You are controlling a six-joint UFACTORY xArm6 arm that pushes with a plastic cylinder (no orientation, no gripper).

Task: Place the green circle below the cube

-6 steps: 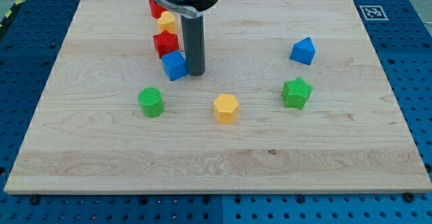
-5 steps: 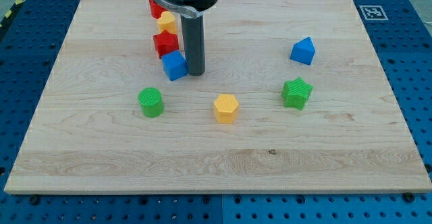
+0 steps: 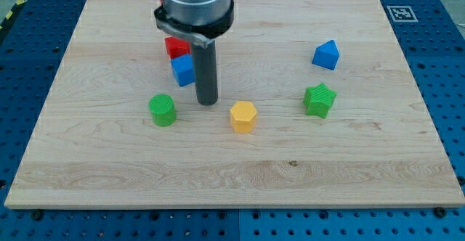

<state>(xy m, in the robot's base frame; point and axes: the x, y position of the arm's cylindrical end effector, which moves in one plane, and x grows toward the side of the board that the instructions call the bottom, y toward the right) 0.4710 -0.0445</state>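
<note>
The green circle [image 3: 163,110] is a round green block on the wooden board, left of centre. The blue cube [image 3: 183,70] sits above it and slightly to the right, touching a red block [image 3: 176,47] behind it. My tip [image 3: 208,101] rests on the board just right of and below the blue cube, and to the right of the green circle, apart from both. The arm's body hides what lies above the red block.
A yellow hexagonal block [image 3: 243,116] lies right of my tip. A green star block [image 3: 320,99] and another blue block [image 3: 326,54] lie on the view's right. The board's edge [image 3: 232,206] runs along the bottom.
My tip has moved down the view, away from the blue cube's side. The arm's body now covers the upper red and yellow blocks. The blue cube sits a little further left.
</note>
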